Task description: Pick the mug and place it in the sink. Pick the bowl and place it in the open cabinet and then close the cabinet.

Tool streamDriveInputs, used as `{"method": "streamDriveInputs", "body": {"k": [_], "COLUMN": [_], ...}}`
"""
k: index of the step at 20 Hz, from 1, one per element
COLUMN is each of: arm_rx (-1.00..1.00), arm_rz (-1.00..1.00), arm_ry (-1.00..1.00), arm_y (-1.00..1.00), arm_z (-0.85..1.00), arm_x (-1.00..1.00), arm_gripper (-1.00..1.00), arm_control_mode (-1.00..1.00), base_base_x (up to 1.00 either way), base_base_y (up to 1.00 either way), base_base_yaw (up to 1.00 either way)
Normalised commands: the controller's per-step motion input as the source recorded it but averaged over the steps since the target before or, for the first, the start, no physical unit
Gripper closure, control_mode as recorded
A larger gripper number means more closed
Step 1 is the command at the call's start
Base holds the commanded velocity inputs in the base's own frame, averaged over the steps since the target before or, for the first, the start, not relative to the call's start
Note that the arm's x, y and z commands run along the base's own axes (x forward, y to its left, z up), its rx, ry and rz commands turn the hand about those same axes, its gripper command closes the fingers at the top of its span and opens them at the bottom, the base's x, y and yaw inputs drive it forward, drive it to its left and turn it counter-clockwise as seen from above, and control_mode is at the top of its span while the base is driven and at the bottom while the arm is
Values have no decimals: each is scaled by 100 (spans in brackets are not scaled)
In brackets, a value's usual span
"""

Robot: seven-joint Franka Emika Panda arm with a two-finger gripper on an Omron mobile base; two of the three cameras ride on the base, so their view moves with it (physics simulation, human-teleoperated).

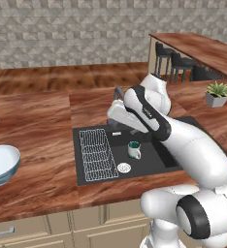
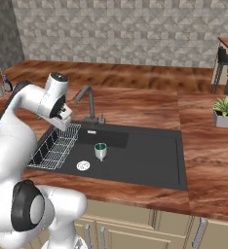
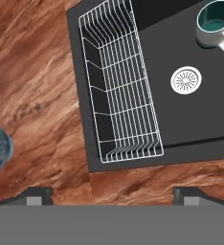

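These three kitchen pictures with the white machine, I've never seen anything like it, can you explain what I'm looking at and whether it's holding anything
The white machine is a robot arm on a base that can drive. Two pictures come from cameras on that base, behind the arm to its left and right. The third comes from a camera on its hand, looking down past the gripper, which is open and holds nothing. Below is a wooden counter with a black sink. In the sink stand a wire rack and a white mug with a green inside. A large bowl sits on the counter left of the sink.
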Motion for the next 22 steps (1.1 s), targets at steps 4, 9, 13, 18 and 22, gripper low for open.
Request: {"method": "streamDriveInputs", "body": {"k": [4, 9, 13, 18, 22], "arm_rx": [-5, -4, -5, -4, -6], "arm_rz": [-6, -3, 0, 0, 0], "arm_ry": [8, 6, 1, 0, 0], "arm_y": [100, 93, 88, 82, 63], "arm_z": [1, 0, 0, 0, 0], "arm_x": [0, 0, 0, 0, 0], "arm_gripper": [-100, -100, -100, -100, -100], "arm_control_mode": [-100, -100, -100, -100, -100], "base_base_x": [0, 0, 0, 0, 0], "base_base_y": [0, 0, 0, 0, 0], "base_base_yaw": [0, 0, 0, 0, 0]}}
